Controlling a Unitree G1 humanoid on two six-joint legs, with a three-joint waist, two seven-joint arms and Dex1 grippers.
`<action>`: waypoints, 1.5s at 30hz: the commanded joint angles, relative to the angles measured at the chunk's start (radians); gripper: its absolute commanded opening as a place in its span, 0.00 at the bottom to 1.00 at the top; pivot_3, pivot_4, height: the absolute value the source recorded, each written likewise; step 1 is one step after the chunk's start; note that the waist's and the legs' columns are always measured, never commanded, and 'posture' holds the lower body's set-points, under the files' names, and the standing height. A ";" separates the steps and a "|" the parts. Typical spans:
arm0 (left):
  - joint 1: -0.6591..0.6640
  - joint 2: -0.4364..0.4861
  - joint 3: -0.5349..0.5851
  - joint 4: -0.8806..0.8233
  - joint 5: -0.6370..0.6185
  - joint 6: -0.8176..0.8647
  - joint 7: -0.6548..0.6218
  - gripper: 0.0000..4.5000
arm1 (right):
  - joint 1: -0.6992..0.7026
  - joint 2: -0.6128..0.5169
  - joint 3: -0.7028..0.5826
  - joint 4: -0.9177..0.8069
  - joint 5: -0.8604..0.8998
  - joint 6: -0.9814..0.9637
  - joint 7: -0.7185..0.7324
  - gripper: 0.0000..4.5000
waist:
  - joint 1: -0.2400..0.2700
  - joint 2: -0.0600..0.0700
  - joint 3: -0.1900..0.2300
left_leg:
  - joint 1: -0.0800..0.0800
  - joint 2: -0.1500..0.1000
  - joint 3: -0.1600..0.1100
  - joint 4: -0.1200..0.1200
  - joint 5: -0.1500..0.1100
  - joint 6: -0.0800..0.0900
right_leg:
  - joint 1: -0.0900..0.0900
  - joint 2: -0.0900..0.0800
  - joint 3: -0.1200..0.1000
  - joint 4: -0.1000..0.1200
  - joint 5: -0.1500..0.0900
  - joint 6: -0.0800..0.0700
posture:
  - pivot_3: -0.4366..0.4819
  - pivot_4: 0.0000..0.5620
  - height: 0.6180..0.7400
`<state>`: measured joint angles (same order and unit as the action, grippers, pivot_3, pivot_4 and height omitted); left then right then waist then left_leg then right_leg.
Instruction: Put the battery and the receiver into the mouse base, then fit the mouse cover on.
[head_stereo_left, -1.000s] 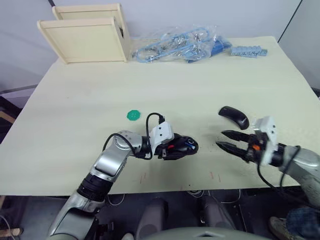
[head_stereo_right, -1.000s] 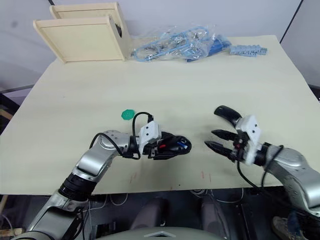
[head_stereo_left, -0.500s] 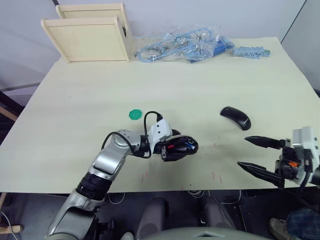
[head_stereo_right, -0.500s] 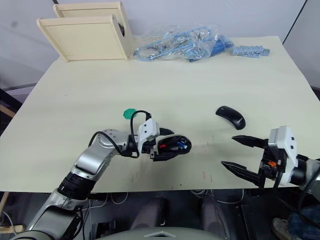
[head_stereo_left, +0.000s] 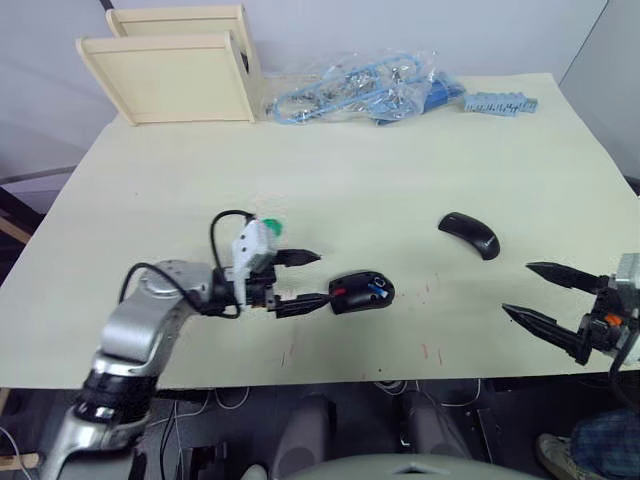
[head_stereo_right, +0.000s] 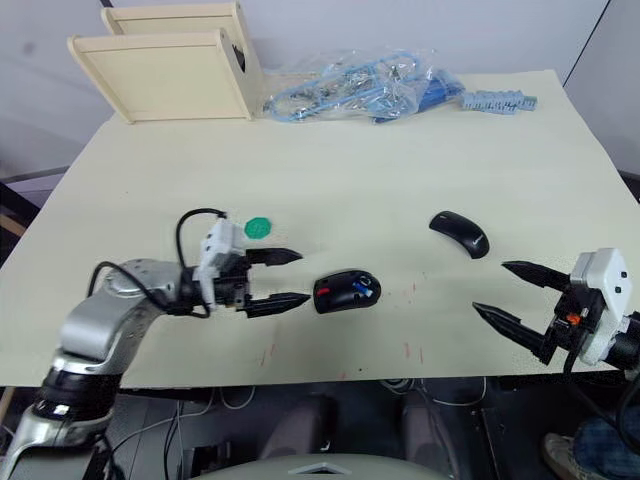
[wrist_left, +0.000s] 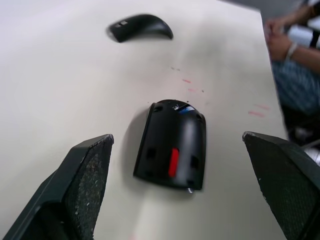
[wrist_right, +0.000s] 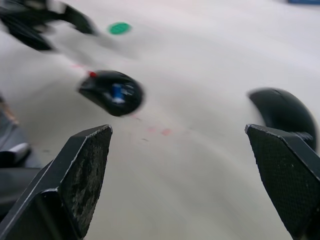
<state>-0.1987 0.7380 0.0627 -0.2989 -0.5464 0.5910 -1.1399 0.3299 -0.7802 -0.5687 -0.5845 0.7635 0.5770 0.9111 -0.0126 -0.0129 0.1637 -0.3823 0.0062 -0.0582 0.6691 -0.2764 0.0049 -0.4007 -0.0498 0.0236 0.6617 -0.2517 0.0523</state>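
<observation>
The mouse base (head_stereo_left: 362, 291) lies on the table near the front middle, hollow side up, with red parts showing. A blue battery (head_stereo_left: 378, 291) sits in its hollow. My left gripper (head_stereo_left: 321, 277) stands open just left of the base, its fingertips a little short of it and holding nothing. The mouse cover (head_stereo_left: 469, 234), a plain curved black shell, lies to the right of the base. My right gripper (head_stereo_left: 518, 289) hangs open at the table's front right, apart from both. I cannot make out the receiver.
A wooden rack stands at the back left. A clear bag of blue parts (head_stereo_left: 360, 85) and a blue strip (head_stereo_left: 497, 101) lie along the back edge. A green disc (head_stereo_right: 258, 227) lies by my left wrist. A person (wrist_left: 295, 35) sits at the table's front right.
My left gripper has let go of the mouse base, opened and drawn back to the left. My right gripper has pulled away from the middle to the front right and opened wider.
</observation>
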 joint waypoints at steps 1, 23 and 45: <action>0.053 0.024 0.110 -0.086 -0.118 0.034 -0.007 0.98 | -0.051 0.003 0.010 0.010 -0.018 -0.019 -0.044 1.00 | 0.001 0.000 0.000 | 0.000 0.000 0.000 0.000 0.000 0.000 | 0.000 0.000 0.000 0.000 0.000 0.000 | 0.48 0.27 1.00; 0.298 0.026 0.386 -0.167 -0.328 -0.070 -0.083 0.98 | -0.565 -0.004 0.390 0.411 -0.255 0.083 -0.206 1.00 | -0.001 0.001 0.003 | 0.000 0.000 0.006 0.000 0.000 0.000 | -0.001 0.000 0.002 -0.001 0.000 0.000 | 0.48 0.27 1.00; 0.410 -0.002 0.360 -0.162 -0.299 -0.173 -0.077 0.98 | -0.732 0.078 0.495 0.786 -0.424 -0.106 -0.091 1.00 | -0.003 0.002 0.004 | 0.000 0.001 0.008 0.000 0.000 0.000 | -0.001 0.000 0.003 0.000 0.000 0.000 | 0.48 0.27 1.00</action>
<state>0.2087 0.7374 0.4218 -0.4494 -0.8457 0.4384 -1.2141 -0.3942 -0.6980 -0.0489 0.2035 0.3433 0.5104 0.8059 -0.0154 -0.0109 0.1677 -0.3821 0.0069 -0.0504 0.6690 -0.2764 0.0049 -0.4020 -0.0497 0.0267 0.6612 -0.2514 0.0518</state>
